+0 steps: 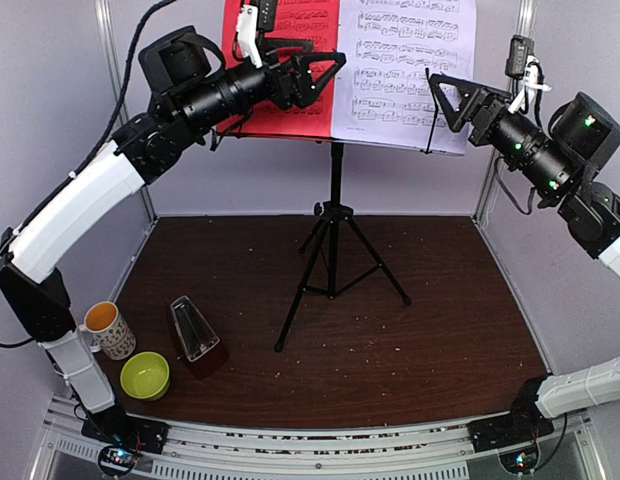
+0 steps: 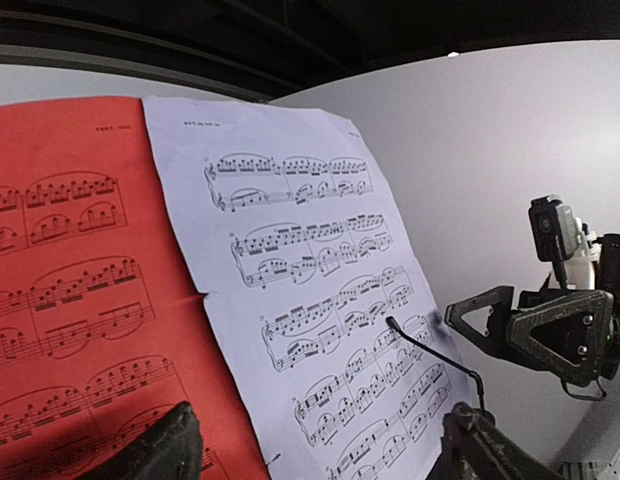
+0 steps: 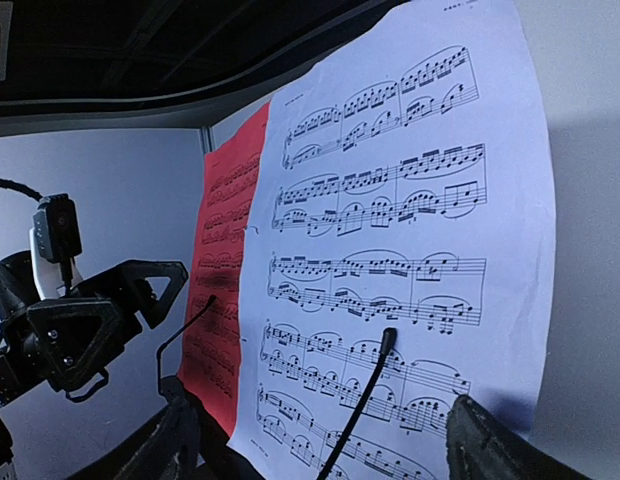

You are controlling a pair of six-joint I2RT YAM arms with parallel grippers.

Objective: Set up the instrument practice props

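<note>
Red music sheet (image 1: 312,30) and white music sheet (image 1: 410,60) lean side by side, edges meeting, on the desk of the black music stand (image 1: 335,250). The stand is upright on its tripod in the middle of the tabletop (image 1: 450,330). I judge that part of the setup done.

The metronome (image 1: 195,335) sits at the near left corner with its clear cover on, just beside the lime-green bowl (image 1: 145,375) and near the mug (image 1: 110,330). It is well apart from the stand, so placing it looks like what is left.

My left jaws stand wide apart in front of the red page and my right jaws wide apart in front of the white one. Neither has hold of anything.

Only the overhead view shows the tripod legs, metronome, mug and bowl. All three views show a wire page holder (image 3: 362,390) lying across the white sheet. Each wrist view also catches the other arm's spread jaws, and the right one shows a second wire over the red page.
</note>
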